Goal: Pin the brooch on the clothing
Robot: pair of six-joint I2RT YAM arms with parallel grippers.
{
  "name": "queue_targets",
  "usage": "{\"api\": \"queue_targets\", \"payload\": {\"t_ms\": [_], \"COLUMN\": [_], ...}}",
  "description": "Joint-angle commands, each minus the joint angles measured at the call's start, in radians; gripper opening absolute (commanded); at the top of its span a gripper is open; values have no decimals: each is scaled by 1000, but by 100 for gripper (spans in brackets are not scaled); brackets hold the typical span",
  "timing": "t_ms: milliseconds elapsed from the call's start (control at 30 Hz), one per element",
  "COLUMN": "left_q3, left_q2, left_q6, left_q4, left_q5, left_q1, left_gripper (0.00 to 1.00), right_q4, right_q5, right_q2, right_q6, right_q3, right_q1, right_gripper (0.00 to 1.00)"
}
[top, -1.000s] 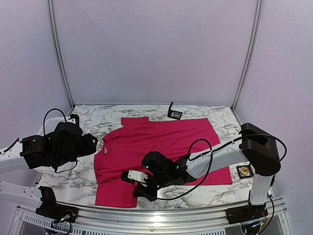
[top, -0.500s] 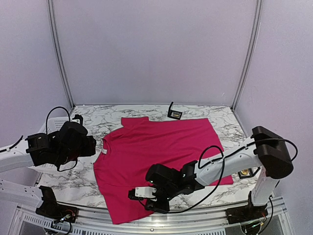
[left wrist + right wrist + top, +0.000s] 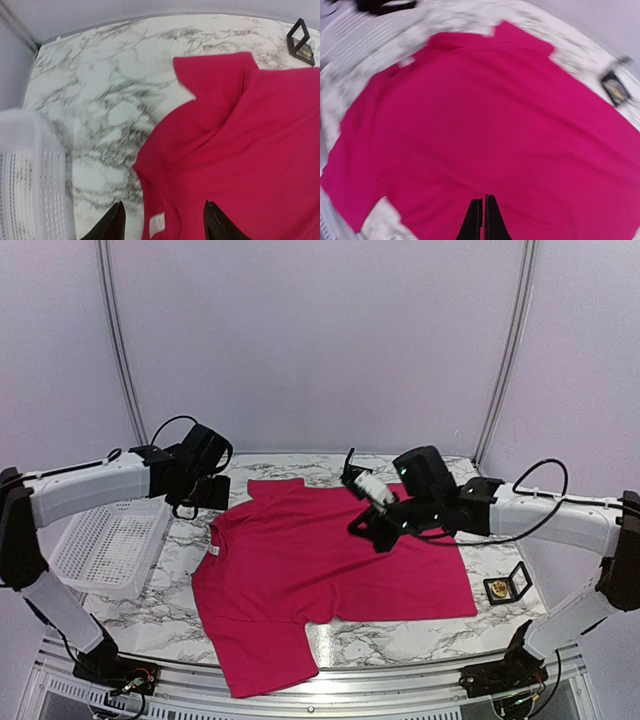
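The shirt lies spread flat, ready for pinning. Left gripper hangs parted and empty over the collar, right gripper clenched on nothing above the shirt's middle. The brooch, seemingly, sits cased beyond the hem, untouched.

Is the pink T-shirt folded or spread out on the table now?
Spread out. The T-shirt lies open and mostly flat on the marble table, with its neck label showing.
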Motion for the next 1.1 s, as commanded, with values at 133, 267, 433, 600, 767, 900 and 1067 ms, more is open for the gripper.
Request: {"api": "queue_targets", "payload": {"t_ms": [133,267,433,600,767,900,1067], "left_q3": [548,790,989,989,1071,1169,1172], "left_q2": [550,770,959,1020,1115,1213,1289], "left_q6": [273,439,614,703,771,901,1080], "left_q4": [8,6,6,8,-49,-23,166], "left_q5": [151,70,-68,16,-74,-231,-427], "left_q1": [106,109,111,109,107,113,150], "left_gripper": [47,44,42,43,42,42,43], "right_q4": [-9,24,10,-35,-28,-39,-42], "right_q5": [280,234,267,346,343,358,346], "right_q2": [190,361,561,673,701,713,716], "right_q6": [154,154,136,166,164,158,152], "right_q3": [142,227,374,434,413,412,417], "right_q1": [-505,-639,-668,-686,-695,-700,-708], "right_gripper": [0,0,0,0,0,0,0]}}
